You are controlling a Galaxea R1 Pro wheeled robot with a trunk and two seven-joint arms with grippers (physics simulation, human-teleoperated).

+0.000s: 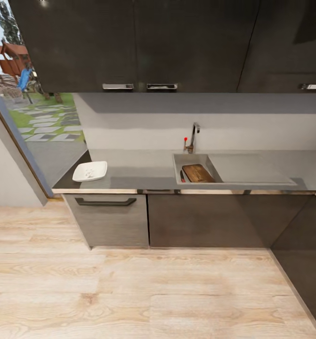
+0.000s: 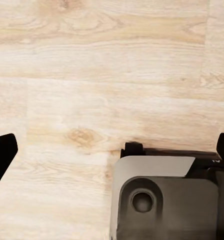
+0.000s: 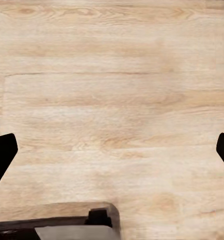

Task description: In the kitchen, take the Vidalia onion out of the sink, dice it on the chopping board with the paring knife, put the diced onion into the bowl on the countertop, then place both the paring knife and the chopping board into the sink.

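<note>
Across the room, the sink [image 1: 177,163] is set into the grey countertop [image 1: 139,169]. The brown chopping board [image 1: 198,173] lies inside the basin. The red-handled paring knife [image 1: 182,176] rests beside it, against the basin's left wall. The white bowl [image 1: 89,171] stands at the countertop's left end with a few pale specks in it, too small to identify. The Vidalia onion as a bulb is out of view. My left gripper [image 2: 112,150] and right gripper [image 3: 112,155] hang open over the wooden floor, holding nothing.
A chrome tap [image 1: 193,137] with a red knob stands behind the basin. Dark wall cabinets [image 1: 139,47] hang above, and base cabinets [image 1: 200,219] run below and turn along the right wall. A window [image 1: 40,113] is at the left. My grey base [image 2: 162,200] shows under the left gripper.
</note>
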